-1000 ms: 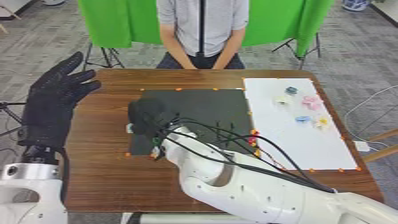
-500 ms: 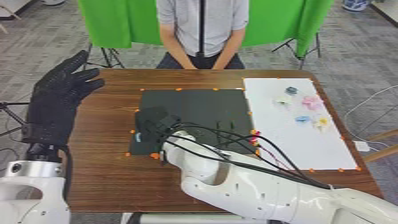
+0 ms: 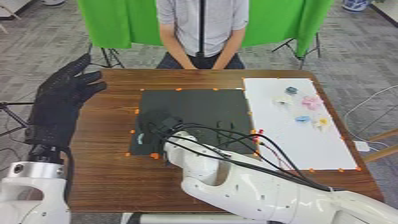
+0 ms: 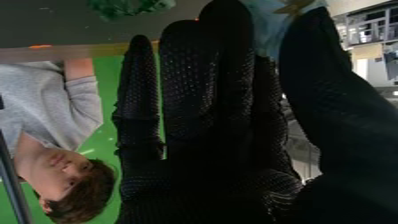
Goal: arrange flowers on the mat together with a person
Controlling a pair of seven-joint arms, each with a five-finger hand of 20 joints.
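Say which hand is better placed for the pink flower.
Right, I'd judge. The pink flower lies on the white sheet, on the right of the table. The right hand is over the black mat beside that sheet; the left hand is by the left edge.

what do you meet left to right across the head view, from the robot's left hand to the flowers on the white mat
left hand → black mat → cream flower → light blue flower → yellow flower
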